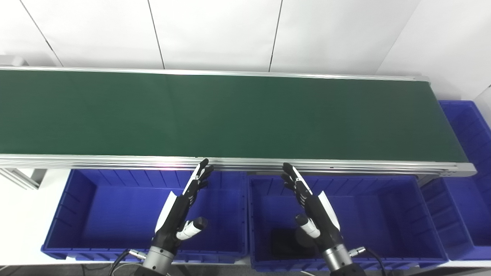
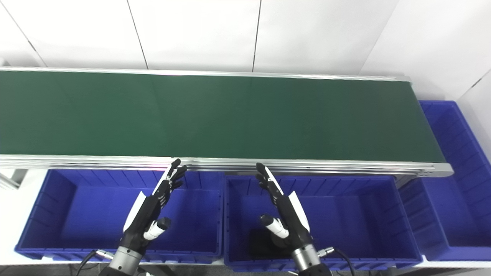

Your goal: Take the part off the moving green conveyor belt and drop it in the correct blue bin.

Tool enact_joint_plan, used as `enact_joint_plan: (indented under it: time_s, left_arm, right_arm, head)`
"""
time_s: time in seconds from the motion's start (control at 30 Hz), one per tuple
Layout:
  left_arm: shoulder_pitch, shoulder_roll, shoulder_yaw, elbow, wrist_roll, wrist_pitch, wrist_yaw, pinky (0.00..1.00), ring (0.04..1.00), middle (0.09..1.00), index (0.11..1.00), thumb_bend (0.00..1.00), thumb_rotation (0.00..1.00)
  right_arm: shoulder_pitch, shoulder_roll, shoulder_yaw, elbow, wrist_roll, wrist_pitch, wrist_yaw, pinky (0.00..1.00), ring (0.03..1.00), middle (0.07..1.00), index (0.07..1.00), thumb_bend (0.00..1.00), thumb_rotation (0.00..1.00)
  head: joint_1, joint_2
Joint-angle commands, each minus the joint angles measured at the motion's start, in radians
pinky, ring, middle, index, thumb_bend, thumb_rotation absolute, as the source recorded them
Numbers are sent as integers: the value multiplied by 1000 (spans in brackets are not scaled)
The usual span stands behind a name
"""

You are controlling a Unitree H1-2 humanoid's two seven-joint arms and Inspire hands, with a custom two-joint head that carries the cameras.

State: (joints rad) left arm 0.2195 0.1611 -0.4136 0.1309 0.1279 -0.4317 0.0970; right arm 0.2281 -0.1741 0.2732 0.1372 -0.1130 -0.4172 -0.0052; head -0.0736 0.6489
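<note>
The green conveyor belt [image 1: 230,115] runs across the view with no part visible on it. My left hand [image 1: 180,209] is open and empty, fingers stretched toward the belt, above the left blue bin [image 1: 76,214]. My right hand [image 1: 312,209] is open and empty, above the middle blue bin [image 1: 383,214]. A dark part [image 1: 285,241] lies on the floor of the middle bin, partly hidden by my right hand. A third blue bin [image 1: 466,153] stands at the belt's right end.
The belt's aluminium front rail [image 1: 115,161] runs just beyond both hands' fingertips. A white panelled wall [image 1: 215,30] stands behind the belt. A metal frame leg [image 1: 19,176] shows at the left under the belt.
</note>
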Motion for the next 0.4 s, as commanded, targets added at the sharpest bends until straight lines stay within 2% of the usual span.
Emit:
enact_joint_plan:
  time_s: [0.0, 0.37]
  left_arm:
    - [-11, 0, -4, -2, -15, -38, 14, 923, 956, 950, 993, 989, 954]
    - [-4, 3, -4, -6, -18, -38, 20, 954, 974, 959, 995, 993, 952]
  right_arm:
    - [-3, -3, 2, -16, 2, -52, -14, 904, 941, 969, 980, 1000, 999]
    - [-6, -14, 9, -20, 2, -52, -26, 896, 939, 975, 975, 1000, 983]
  head:
    - [2, -7]
    - [-6, 8]
